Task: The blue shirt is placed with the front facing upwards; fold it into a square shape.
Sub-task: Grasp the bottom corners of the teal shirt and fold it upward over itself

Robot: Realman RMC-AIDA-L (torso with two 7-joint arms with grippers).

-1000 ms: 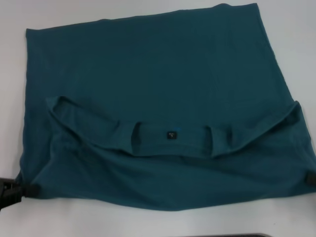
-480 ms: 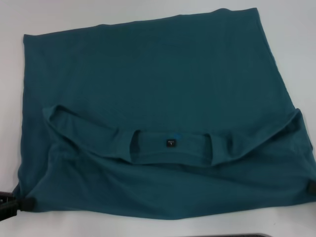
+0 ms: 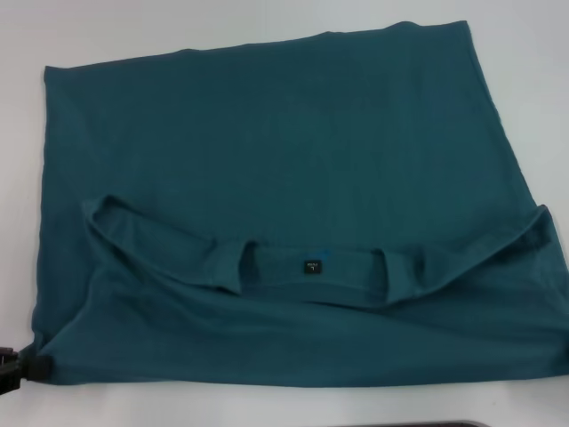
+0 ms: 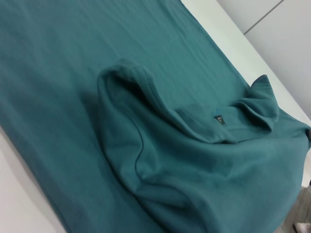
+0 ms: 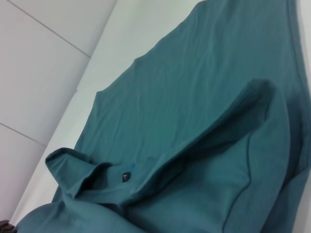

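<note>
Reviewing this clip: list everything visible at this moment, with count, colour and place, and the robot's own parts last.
blue shirt: one, dark teal-blue, spread across most of the table, the collar end folded over the body on the near side, plain fabric showing.
neck label: one, small and black, at the centre of the collar band, near the robot.
table: one, white, under the shirt; bare strips show along the far, left and right edges.
dark edge: one, a thin dark strip at the near border of the head view; cannot tell what it is.
left gripper: one, black, at the shirt's near left corner.
right gripper: only just in view, at the shirt's near right corner.
</note>
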